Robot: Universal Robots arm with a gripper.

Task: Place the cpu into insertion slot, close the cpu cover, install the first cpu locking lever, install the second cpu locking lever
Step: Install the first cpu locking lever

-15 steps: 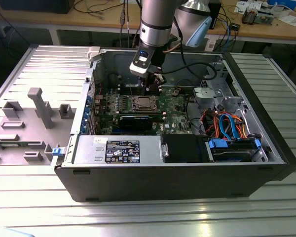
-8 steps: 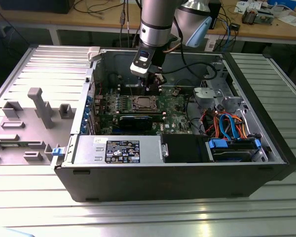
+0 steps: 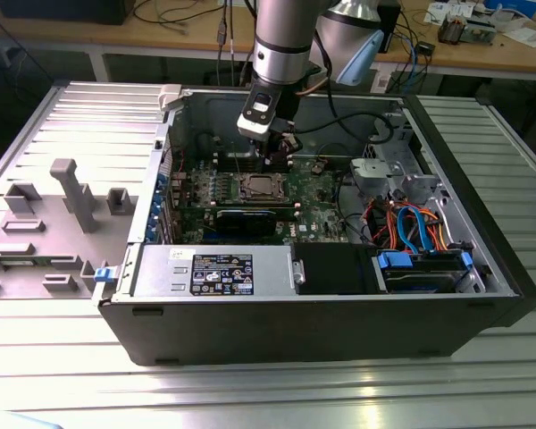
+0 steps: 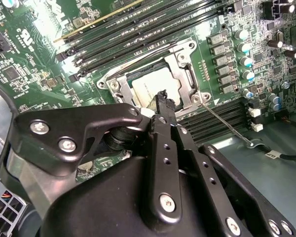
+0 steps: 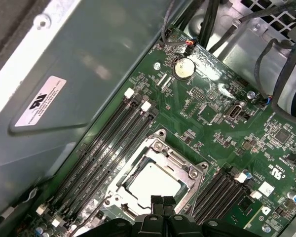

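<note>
**A:** Where is the cpu, and what does it look like?

**B:** In the first wrist view we find the cpu [image 5: 153, 181] lying flat in the insertion slot [image 5: 159, 133]. The slot sits on the green circuit board [image 5: 212, 113], beside the long memory slots [image 5: 108, 143]. The cpu is a small square chip with a pale, silvery-grey top. The cpu cover [image 5: 180, 160], a thin shiny metal frame, looks to lie down around it, with the chip showing through the square cut-out.

**A:** And the gripper?

**B:** The gripper [image 5: 163, 201] sits close over one edge of the chip, and we cannot tell whether it touches. Its two black fingertips meet with no gap, and we see nothing held between them. In the exterior view the arm reaches down into the open computer case [image 3: 339, 331].

**A:** How would these parts handle?

**B:** We judge the chip light, thin and stiff. Its smooth top could slip and its underside is delicate, so its edges are the place to hold it. The cover is likely stiff sheet metal, better pressed on the frame than pinched. In the second wrist view a wire locking lever [image 4: 226, 122] slants away from the socket and looks unlatched to us. It is probably springy and best taken at its bent far end.
</note>
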